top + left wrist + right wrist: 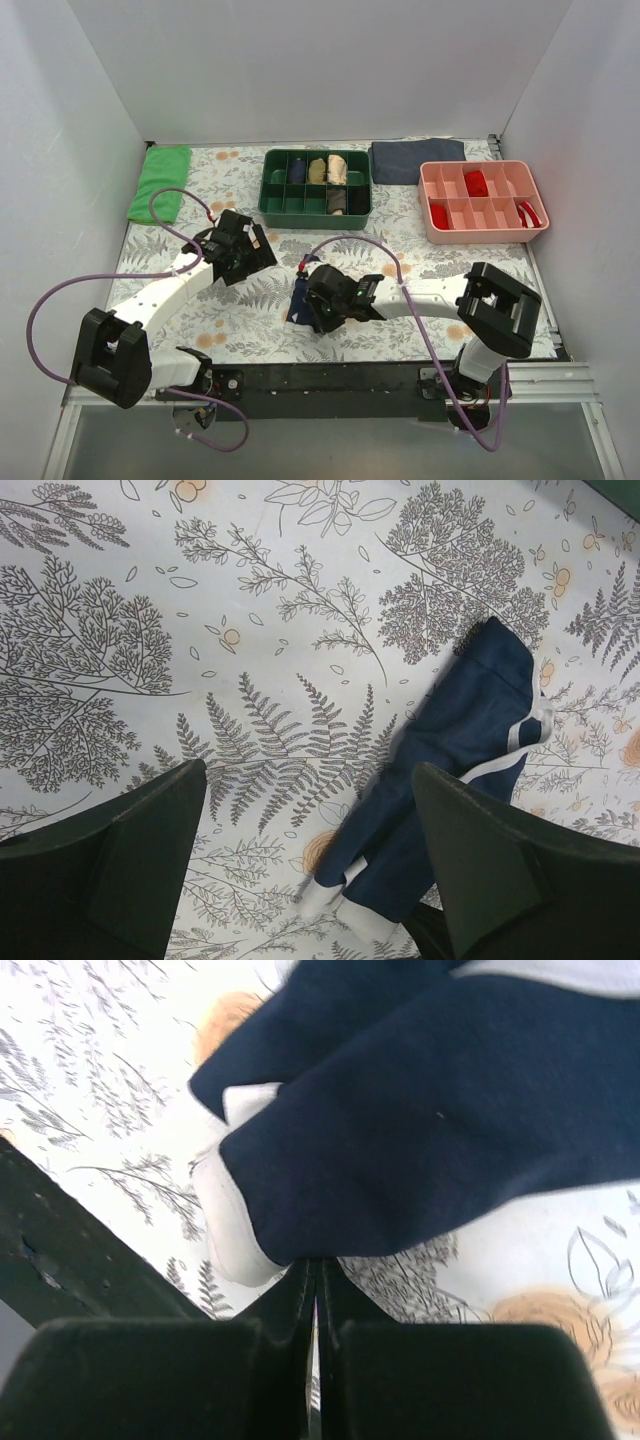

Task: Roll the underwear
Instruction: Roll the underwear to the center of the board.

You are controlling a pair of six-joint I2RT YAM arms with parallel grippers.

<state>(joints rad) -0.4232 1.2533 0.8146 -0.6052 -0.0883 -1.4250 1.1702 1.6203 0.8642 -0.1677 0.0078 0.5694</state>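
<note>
The underwear [297, 301] is navy blue with white piping, folded into a narrow strip on the fern-print table. In the left wrist view it [470, 720] lies diagonally under the right finger. In the right wrist view it [420, 1110] fills the upper frame, its white-edged end at the left. My right gripper [322, 300] is low over the strip's near end; its fingers are pressed together [318, 1262] at the lower edge of the fabric. My left gripper [243, 258] hangs open and empty [310, 770] above the table, left of the strip.
A green tray [316, 207] with rolled garments stands at the back centre. A pink tray [483, 165] with red items is at the back right. A dark grey-blue folded cloth [417, 160] and a green cloth [160, 180] lie at the back. The black front rail [330, 375] is close in front of my right gripper.
</note>
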